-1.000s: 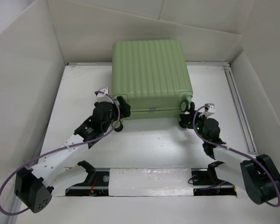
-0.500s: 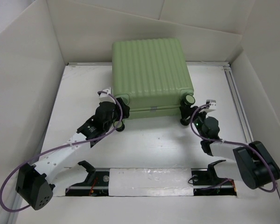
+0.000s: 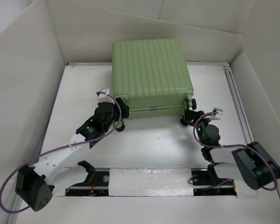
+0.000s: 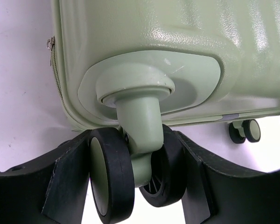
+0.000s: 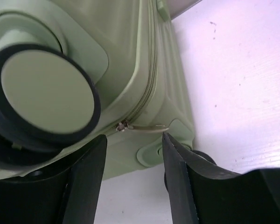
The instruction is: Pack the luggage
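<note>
The luggage [image 3: 151,70] is a pale green ribbed suitcase lying closed and flat at the back of the table. My left gripper [image 3: 120,115] is at its near-left corner. In the left wrist view the left gripper [image 4: 133,158] is shut on the twin black caster wheel [image 4: 109,177], a finger pressing each side. My right gripper [image 3: 190,112] is at the near-right corner. In the right wrist view the right gripper [image 5: 134,140] stands open below the zipper pull [image 5: 144,128], whose end touches the right finger [image 5: 177,163]. A wheel [image 5: 46,93] fills the upper left.
White walls [image 3: 23,93] box in the table on three sides. A metal rail [image 3: 236,102] runs along the right side. Black mounts [image 3: 88,169] and the arm bases [image 3: 256,165] sit at the near edge, with purple cables [image 3: 18,170] looping off both arms.
The left jaws have closed onto the near-left wheel. The right arm has folded back and its gripper has shifted right and higher, beside the near-right wheels.
</note>
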Controlling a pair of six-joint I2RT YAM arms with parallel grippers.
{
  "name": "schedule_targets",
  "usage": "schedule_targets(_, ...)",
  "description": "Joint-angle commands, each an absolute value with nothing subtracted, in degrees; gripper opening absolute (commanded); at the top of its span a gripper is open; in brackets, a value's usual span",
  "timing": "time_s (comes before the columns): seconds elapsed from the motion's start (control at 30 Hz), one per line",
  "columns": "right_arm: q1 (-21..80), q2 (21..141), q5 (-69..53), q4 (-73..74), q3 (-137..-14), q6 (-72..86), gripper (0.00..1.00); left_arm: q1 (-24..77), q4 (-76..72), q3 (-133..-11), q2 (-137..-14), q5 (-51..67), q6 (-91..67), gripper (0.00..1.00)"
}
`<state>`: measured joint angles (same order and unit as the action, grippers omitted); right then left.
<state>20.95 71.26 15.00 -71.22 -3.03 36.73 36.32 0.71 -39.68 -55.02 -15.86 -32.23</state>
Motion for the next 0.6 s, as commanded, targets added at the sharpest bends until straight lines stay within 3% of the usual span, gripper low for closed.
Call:
schedule_targets(0.0, 20.83, 70.23, 16.97, -74.02, -6.58, 36.31, 0.57, 36.39, -0.97, -38.68, -51.5, -16.96, -32.52, 0.21)
schedule_targets(0.1, 20.13, 70.75, 12.76, -70.75, -9.66, 32.26, 0.59, 36.39, -0.97, -38.67, -51.5, -16.96, -32.52, 0.14)
schedule_targets(0.23, 18.72, 75.4, 8.99, -77.24, -9.67, 31.55, 0.59, 36.39, -2.2, -38.67, -50.89, -16.96, -32.52, 0.07)
schedule_targets(0.37, 16.79, 79.45, 5.46, -80.16, -11.24, 31.55, 0.51, 36.39, -2.2, -38.67, -50.89, -16.44, -32.52, 0.02)
schedule_targets(0.53, 16.26, 86.82, 1.07, -89.08, -11.95, 31.55, 0.48, 36.39, -2.2, -38.67, -50.89, -16.44, -32.52, 0.0)
schedule_targets(0.57, 15.65, 89.19, -1.29, -92.78, -11.95, 31.55, 0.42, 36.39, -2.2, -38.67, -50.89, -16.44, -32.52, 0.0)
